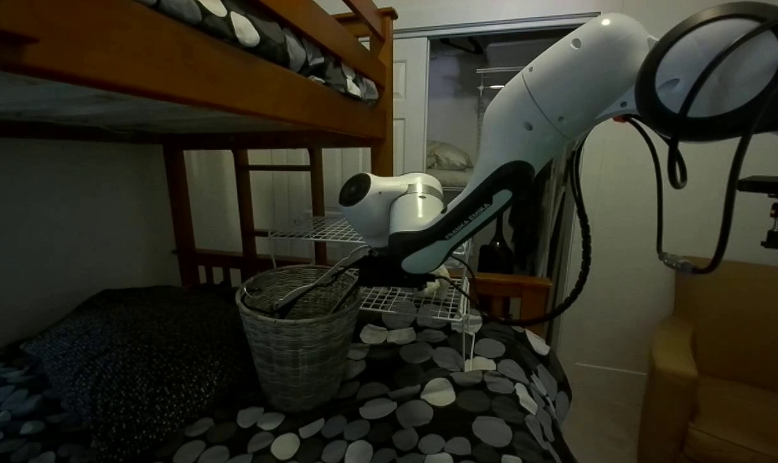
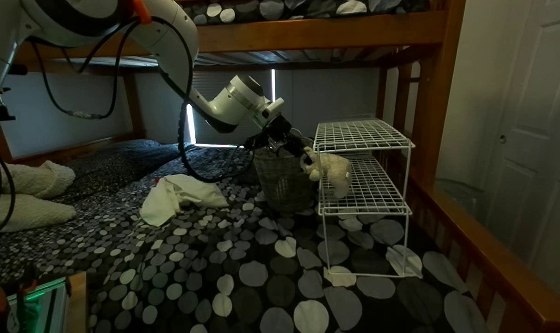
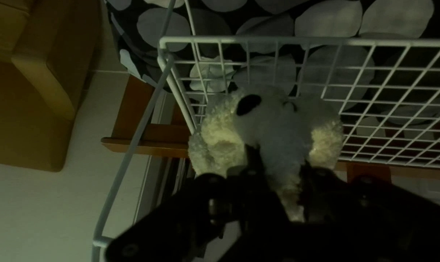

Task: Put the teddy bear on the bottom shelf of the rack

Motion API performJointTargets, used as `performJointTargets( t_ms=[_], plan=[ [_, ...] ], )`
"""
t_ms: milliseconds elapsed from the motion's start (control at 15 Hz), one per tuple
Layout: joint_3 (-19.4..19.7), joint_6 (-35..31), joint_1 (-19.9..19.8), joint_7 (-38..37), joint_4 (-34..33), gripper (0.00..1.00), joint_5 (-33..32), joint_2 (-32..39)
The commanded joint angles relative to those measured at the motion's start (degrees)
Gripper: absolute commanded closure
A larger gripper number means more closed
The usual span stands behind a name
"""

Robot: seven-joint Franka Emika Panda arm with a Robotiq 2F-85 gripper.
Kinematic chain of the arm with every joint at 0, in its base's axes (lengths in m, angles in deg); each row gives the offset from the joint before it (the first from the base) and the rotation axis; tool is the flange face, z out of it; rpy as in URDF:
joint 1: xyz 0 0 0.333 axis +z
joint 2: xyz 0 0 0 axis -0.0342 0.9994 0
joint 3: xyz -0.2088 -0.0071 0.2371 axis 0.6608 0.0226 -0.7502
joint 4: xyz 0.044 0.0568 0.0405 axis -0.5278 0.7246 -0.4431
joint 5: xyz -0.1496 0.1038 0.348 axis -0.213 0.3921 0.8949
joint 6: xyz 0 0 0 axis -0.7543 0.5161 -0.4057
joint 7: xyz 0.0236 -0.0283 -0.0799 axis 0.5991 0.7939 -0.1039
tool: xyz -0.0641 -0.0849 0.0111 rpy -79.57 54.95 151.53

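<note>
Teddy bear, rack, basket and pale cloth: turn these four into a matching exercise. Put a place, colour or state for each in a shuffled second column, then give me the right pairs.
Column one
1. teddy bear
2. rack
3. basket
4. pale cloth

Column two
A. woven, open at the top
B. lying crumpled on the bedding
C. held in the gripper
D. white wire mesh

Right pairs: 1-C, 2-D, 3-A, 4-B
</note>
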Motion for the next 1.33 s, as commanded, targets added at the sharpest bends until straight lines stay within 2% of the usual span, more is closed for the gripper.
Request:
performJointTargets(
  t_ms=[0,267,667,933,1000,1133,1267],
  plan=[
    [-2.29,1.48,-2.28,0.53,0.01,0.94,-4.22,0.35],
    [-3.67,0.76,-3.62,0.80,-0.09,0.94,-6.37,1.60],
    [-3.68,1.36,-5.30,0.48,0.82,0.94,-8.45,2.34],
    [-4.67,-0.01,-6.97,3.15,-0.28,0.94,-7.51,4.54],
    [-4.97,-0.37,-7.34,4.06,-0.54,0.53,-7.07,4.99],
    [-5.30,-0.08,-7.69,4.96,-0.66,0.46,-6.73,5.37],
    [-5.52,0.18,-7.93,5.58,-0.76,0.30,-6.44,5.15]
  ],
)
